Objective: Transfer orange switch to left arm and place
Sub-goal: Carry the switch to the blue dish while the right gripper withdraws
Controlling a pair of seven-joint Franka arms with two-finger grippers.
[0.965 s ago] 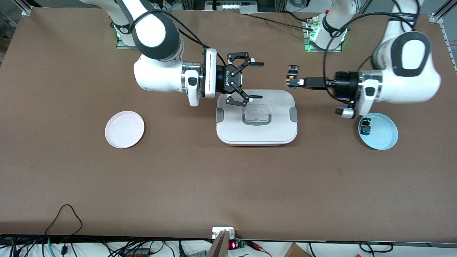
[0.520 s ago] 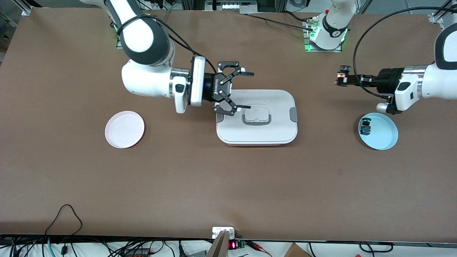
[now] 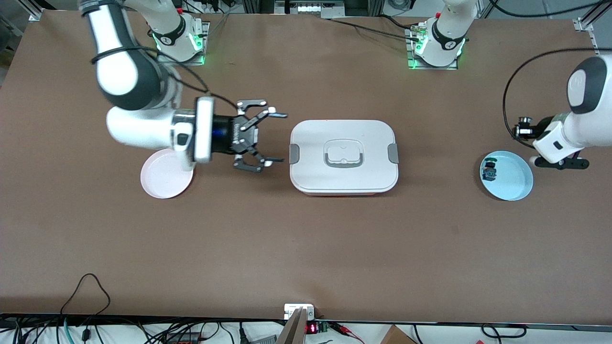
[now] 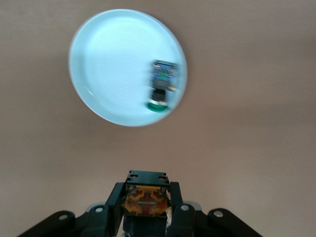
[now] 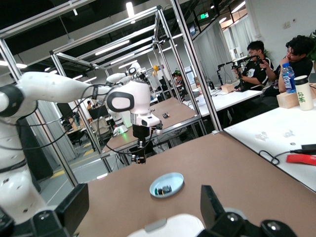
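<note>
The orange switch (image 3: 524, 120) is held in my left gripper (image 3: 522, 130), which is shut on it in the air over the table beside the blue plate (image 3: 519, 184). In the left wrist view, the switch's tan-orange body (image 4: 146, 201) sits clamped between the black fingers of the left gripper (image 4: 146, 197). My right gripper (image 3: 282, 137) is open and empty, over the table between the pink plate (image 3: 162, 184) and the white box (image 3: 343, 156). In the right wrist view, the right gripper (image 5: 143, 193) spreads wide above the box's edge (image 5: 170, 226).
A green-capped switch (image 3: 489, 170) lies in the blue plate, also shown in the left wrist view (image 4: 162, 85). The pink plate holds nothing and my right arm partly covers it. The box stands mid-table between the two plates.
Both arms have drawn apart. The right gripper moved off the box toward the pink plate, still open. The left gripper carried the orange switch toward the blue plate.
</note>
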